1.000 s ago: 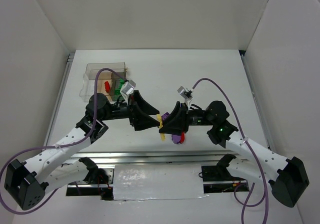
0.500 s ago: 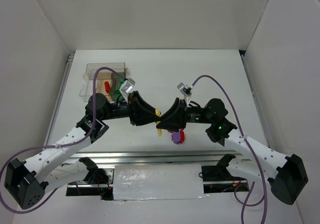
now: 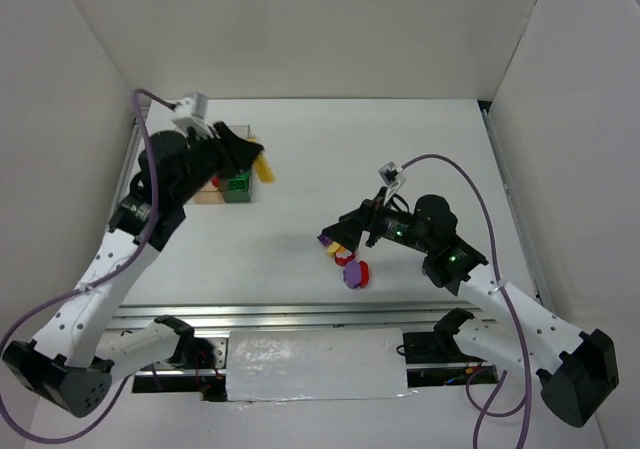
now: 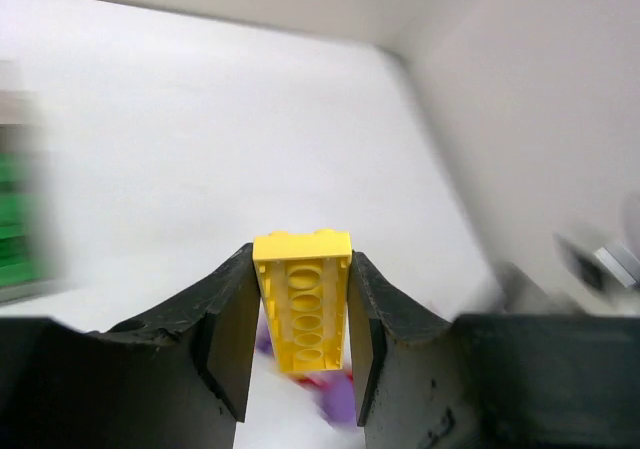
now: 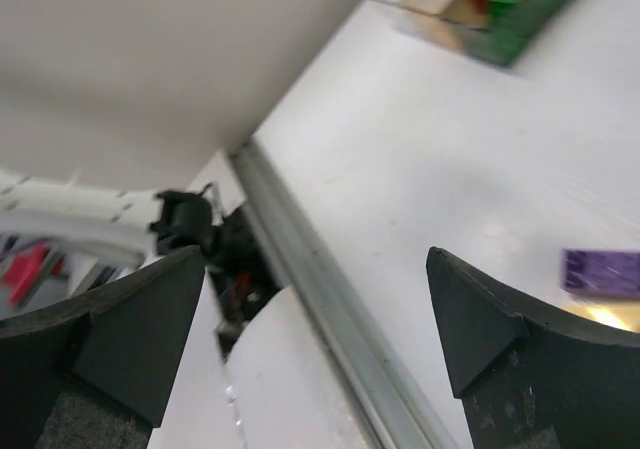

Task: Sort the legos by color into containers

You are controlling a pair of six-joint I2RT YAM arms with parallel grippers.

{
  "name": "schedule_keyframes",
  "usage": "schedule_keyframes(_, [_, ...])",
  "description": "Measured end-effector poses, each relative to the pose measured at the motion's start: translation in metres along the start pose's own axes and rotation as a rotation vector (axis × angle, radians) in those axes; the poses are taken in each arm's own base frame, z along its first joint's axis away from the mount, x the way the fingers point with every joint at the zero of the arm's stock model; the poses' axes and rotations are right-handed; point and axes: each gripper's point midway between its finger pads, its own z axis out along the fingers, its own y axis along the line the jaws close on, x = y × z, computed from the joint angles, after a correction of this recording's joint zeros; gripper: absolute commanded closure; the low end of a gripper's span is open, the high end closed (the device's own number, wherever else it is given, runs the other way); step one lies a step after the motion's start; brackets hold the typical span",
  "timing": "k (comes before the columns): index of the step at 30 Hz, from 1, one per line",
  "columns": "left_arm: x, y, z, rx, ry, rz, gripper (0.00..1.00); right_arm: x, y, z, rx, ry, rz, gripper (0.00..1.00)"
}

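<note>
**Top, left-wrist and right-wrist views.** The left gripper (image 4: 302,261) is closed narrowly on the yellow bar (image 4: 302,309). It pinches the bar across its short width, hollow underside toward the camera. The bar's length therefore runs crosswise to the fingers and juts out to the side.

In the top view the left arm rears up at the far left. The bar hangs at the box's right edge, beside the green bricks (image 3: 238,185). Whether it is over a compartment or just outside the wall cannot be told. The box (image 3: 207,194) lies near the table's left edge, largely hidden under the arm. The right-wrist view shows red pieces in it as well.

The right gripper (image 5: 315,264) stands wide, with nothing between its fingers. It is poised by the loose legos (image 3: 350,264) at mid-table, toward the front. These are a purple brick (image 5: 600,272), a yellow piece, red pieces and a purple disc, all close together. By judgement, it is set to take the next piece while the left arm does the placing.

**Room.** Open table (image 3: 420,149) lies between box and cluster, and the arms are well apart. The left wall (image 3: 70,119) stands close beside the box and limits approach from that side. The rail (image 3: 300,314) bounds the front edge.
</note>
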Motion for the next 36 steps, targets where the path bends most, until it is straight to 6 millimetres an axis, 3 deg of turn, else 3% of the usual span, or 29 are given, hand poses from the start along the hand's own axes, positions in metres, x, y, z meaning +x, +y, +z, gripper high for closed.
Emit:
schedule_keyframes(2, [-0.041, 0.07, -0.006, -0.327, -0.104, -0.023, 1.0, -0.002, -0.021, -0.006, 0.109, -0.026, 0.009, 0.0])
schedule_keyframes(4, [-0.064, 0.14, -0.02, -0.636, -0.16, -0.046, 1.0, 0.001, -0.032, -0.011, 0.173, -0.03, 0.014, 0.0])
schedule_keyframes(8, [-0.067, 0.251, -0.045, -1.093, -0.123, -0.069, 1.0, 0.005, -0.04, -0.015, 0.216, -0.028, 0.02, 0.0])
schedule_keyframes(10, [-0.062, 0.294, -0.047, -1.234, -0.086, -0.06, 1.0, 0.008, -0.041, -0.017, 0.22, -0.024, 0.022, 0.0])
schedule_keyframes(15, [-0.055, 0.366, -0.042, -1.406, -0.002, -0.028, 1.0, 0.023, -0.046, -0.021, 0.222, 0.003, 0.035, 0.0])
schedule_keyframes(17, [-0.057, 0.387, -0.041, -1.429, 0.002, -0.024, 0.99, 0.027, -0.047, -0.022, 0.221, 0.008, 0.037, 0.0])
schedule_keyframes(19, [-0.055, 0.403, -0.044, -1.452, 0.015, -0.019, 0.92, 0.027, -0.047, -0.023, 0.219, 0.011, 0.037, 0.0])
schedule_keyframes(23, [-0.049, 0.418, -0.045, -1.466, 0.037, -0.007, 0.76, 0.03, -0.044, -0.023, 0.204, 0.025, 0.04, 0.0])
schedule_keyframes(25, [-0.047, 0.422, -0.04, -1.462, 0.041, 0.001, 0.61, 0.029, -0.041, -0.023, 0.197, 0.03, 0.039, 0.0])
schedule_keyframes(26, [-0.046, 0.424, -0.038, -1.457, 0.042, 0.003, 0.45, 0.027, -0.04, -0.023, 0.191, 0.03, 0.035, 0.0])
schedule_keyframes(29, [-0.038, 0.43, -0.033, -1.448, 0.072, 0.013, 0.13, 0.02, -0.035, -0.022, 0.179, 0.02, 0.019, 0.0])
schedule_keyframes(32, [-0.033, 0.433, -0.031, -1.45, 0.083, 0.014, 0.02, 0.016, -0.032, -0.021, 0.175, 0.015, 0.008, 0.0])
schedule_keyframes(36, [-0.035, 0.434, -0.035, -1.473, 0.072, 0.017, 0.01, 0.017, -0.034, -0.021, 0.182, 0.023, 0.007, 0.0])
